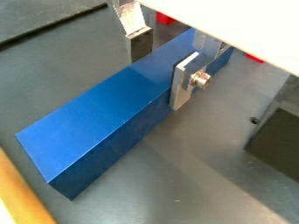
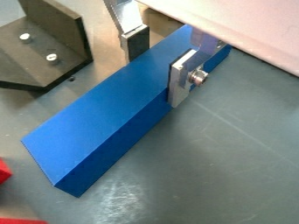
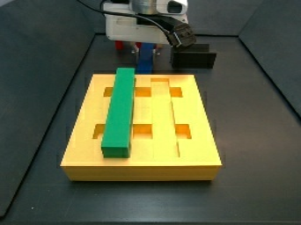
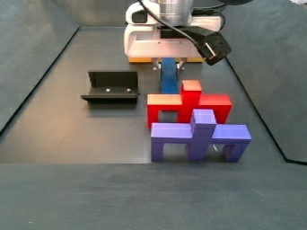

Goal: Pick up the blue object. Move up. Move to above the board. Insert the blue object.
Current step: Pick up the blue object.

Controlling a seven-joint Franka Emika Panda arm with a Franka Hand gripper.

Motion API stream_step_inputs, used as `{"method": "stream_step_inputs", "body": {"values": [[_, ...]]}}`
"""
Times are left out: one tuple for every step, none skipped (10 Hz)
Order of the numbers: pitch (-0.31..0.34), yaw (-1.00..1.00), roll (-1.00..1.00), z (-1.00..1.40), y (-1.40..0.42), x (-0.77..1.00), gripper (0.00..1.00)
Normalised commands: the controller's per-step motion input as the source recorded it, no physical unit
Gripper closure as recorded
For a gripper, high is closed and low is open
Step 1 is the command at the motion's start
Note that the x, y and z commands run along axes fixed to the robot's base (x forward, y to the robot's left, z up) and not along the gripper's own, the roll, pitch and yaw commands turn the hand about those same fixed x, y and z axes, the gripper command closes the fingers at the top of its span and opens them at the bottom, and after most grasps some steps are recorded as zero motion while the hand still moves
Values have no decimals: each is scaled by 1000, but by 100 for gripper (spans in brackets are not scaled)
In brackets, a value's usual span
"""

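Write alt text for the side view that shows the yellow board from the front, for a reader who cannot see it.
The gripper is lowered behind the board, its fingers around the upright-looking end of the blue object. The yellow-orange board fills the foreground, with a green bar lying lengthwise in one groove. The dark fixture stands behind the board.

You're looking at a plain, smooth dark-blue blue object (image 1: 111, 118) between the gripper (image 1: 163, 59), whose fingers (image 1: 184, 80) are showing as flat silver with dark pads. In a side view, the yellow-orange board (image 3: 194, 151) is carrying a bright green bar (image 3: 121, 108). A black fixture (image 4: 109, 87) is sitting at centre left on the dull grey floor (image 4: 72, 144). A red stand (image 4: 202, 105) and a purple block (image 4: 192, 140) are filling the middle.
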Motion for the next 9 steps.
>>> {"method": "stream_step_inputs", "body": {"values": [[0,0,0,0,0,0,100],[0,0,0,0,0,0,100],[0,0,0,0,0,0,100],[0,0,0,0,0,0,100],[0,0,0,0,0,0,100],[0,0,0,0,0,0,100],[0,0,0,0,0,0,100],[0,0,0,0,0,0,100],[0,0,0,0,0,0,100]]}}
